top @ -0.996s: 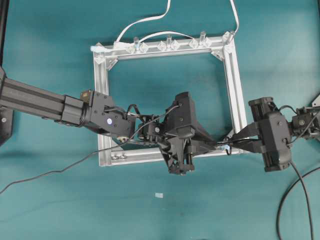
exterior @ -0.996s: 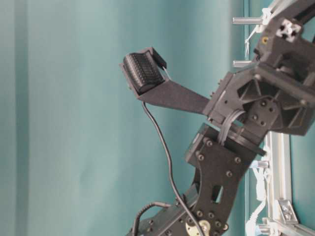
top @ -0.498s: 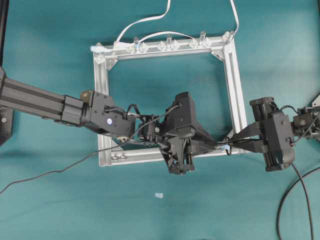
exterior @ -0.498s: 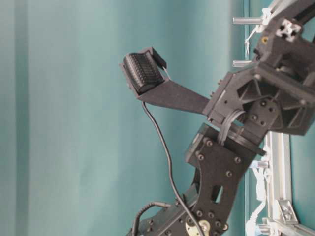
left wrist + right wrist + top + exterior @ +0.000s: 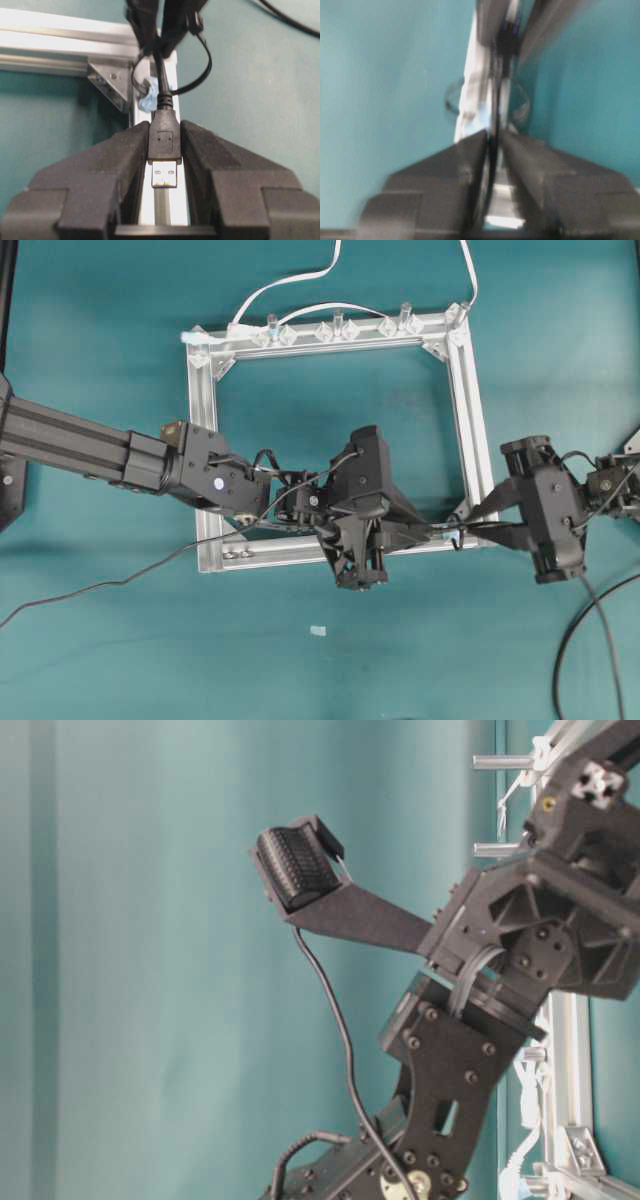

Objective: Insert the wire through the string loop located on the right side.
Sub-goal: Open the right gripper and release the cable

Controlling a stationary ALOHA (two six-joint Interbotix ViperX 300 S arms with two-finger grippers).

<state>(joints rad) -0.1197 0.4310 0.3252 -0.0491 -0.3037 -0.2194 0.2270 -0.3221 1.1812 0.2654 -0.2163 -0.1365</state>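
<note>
The aluminium frame [image 5: 470,430] lies flat on the teal table [image 5: 100,330], and both my arms meet at its corner at about four o'clock in the overhead view. My left gripper [image 5: 164,150] is clamped on the plug of the wire [image 5: 164,137], metallic tip pointing back toward my wrist camera and the cable running away from the plug toward twelve o'clock in that view. There it passes the string loop [image 5: 197,70], which hangs off the frame corner with its light-blue tag [image 5: 148,101] just at eleven o'clock of the plug. My right gripper [image 5: 492,145] sits astride the cable just outside the frame; in its blurred wrist view the pads [image 5: 470,155] look a little parted with the wire running between them, so I cannot tell whether it is gripping or only loosely straddling. What I judge could go wrong: if my right jaws are slack, the cable may slide or sag and drag back out of the loop; if I pull with my left hand while the right is pinching, the thin string could be yanked, twisted shut or torn from the frame. I cannot make out for certain whether the wire really runs inside the loop or merely beside it; overhead, my own grippers cover that corner, and the table-level view shows only arm links. The white cables [image 5: 290,282] at twelve o'clock run off the picture.
</note>
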